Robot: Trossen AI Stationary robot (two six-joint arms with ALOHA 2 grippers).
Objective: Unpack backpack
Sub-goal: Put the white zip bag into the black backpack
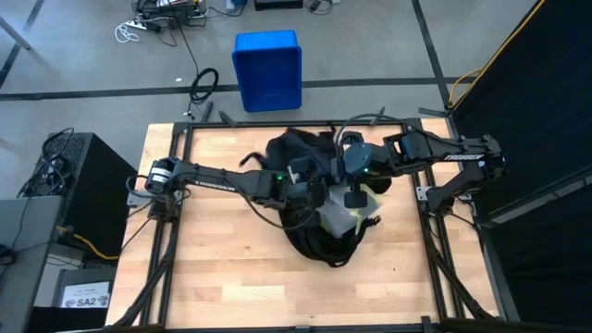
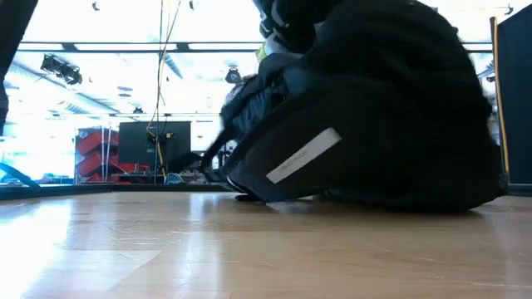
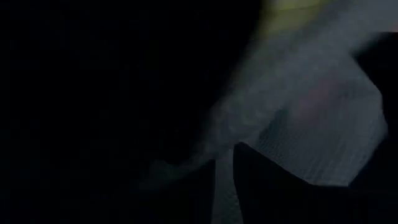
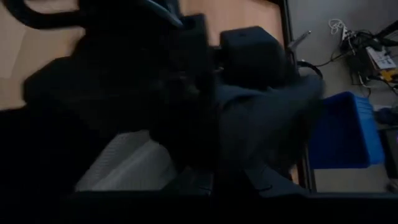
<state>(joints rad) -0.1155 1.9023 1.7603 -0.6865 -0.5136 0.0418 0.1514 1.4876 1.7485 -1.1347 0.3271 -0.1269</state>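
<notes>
We see the backpack (image 1: 319,242), black soft fabric in a lumpy rounded oval, lying mid-table on the light wood-grain table (image 1: 213,268), with both arms meeting over it. From above, pale whitish-yellow material (image 1: 344,217) shows at its opened middle; what it is we cannot tell. The left gripper (image 1: 317,194) reaches in from the left, down at the bag's opening by that pale patch; the fingers themselves are hidden in the high view, but they are nearly closed; whether they hold anything we cannot tell. The left wrist view is nearly black, showing only a pale mesh-like textured sheet (image 3: 336,137) with a yellowish edge, close to the lens, the fingers nearly closed. The right gripper (image 1: 355,197) sits over the bag's right half, fingers fully closed; whether it pinches fabric we cannot tell, since the right wrist view is dark folds plus a pale ribbed surface (image 4: 134,165). Only the low view shows the bag's side: a slanted white reflective stripe (image 2: 304,155) on smooth black panel, the bulk slumped on the table. Only the high and right wrist views show the rigid blue plastic bin (image 1: 267,70) on the floor beyond the table's far edge.
</notes>
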